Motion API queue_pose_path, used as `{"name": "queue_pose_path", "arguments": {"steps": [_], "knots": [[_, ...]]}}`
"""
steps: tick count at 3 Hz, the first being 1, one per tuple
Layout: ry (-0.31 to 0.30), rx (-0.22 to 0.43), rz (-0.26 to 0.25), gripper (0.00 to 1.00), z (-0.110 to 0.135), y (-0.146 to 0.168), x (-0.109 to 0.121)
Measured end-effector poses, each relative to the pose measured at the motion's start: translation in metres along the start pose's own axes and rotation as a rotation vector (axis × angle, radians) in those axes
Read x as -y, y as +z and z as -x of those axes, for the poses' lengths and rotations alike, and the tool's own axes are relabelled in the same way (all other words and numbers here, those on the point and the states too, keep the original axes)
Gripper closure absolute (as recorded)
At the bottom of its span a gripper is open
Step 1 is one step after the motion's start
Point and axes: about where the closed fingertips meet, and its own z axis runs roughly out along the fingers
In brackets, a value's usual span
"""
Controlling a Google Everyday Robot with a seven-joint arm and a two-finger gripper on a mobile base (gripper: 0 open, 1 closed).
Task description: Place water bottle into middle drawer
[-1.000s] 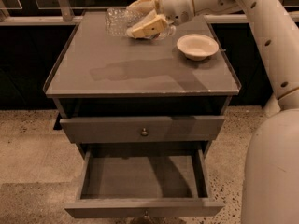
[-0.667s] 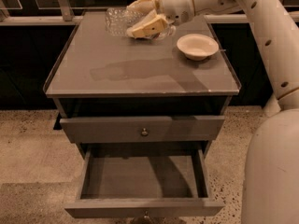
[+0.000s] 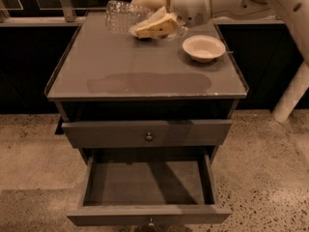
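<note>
The water bottle [image 3: 119,16] is clear and ribbed, and is held on its side above the back of the cabinet top. Its right end is between the cream fingers of my gripper [image 3: 150,12]. The gripper reaches in from the upper right and is shut on the bottle. The bottle's cap is hidden by the fingers. The middle drawer [image 3: 145,185] is pulled open low at the front of the cabinet, with its grey floor bare and its knob at the bottom edge of the view.
A round cream bowl [image 3: 203,47] stands on the cabinet top [image 3: 145,81] to the right of the gripper. Above the open drawer is a shut grey drawer front [image 3: 147,133] with a brass knob. My white arm fills the upper right. The floor is speckled.
The gripper and the bottle have risen very slightly at the back of the cabinet top. The drawers and the bowl have not moved.
</note>
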Motion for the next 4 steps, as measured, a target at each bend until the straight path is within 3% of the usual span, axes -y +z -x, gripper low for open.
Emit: {"name": "queue_pose_path", "arguments": {"steps": [1, 2, 3, 4], "knots": [[-0.101, 0.101, -0.142, 1.0, 0.076, -0.011, -0.021], [-0.076, 0.197, -0.284, 1.0, 0.106, -0.009, -0.04], [-0.018, 0.217, -0.343, 1.0, 0.108, -0.005, -0.05], [-0.017, 0.217, -0.343, 1.0, 0.108, -0.005, -0.05]]}}
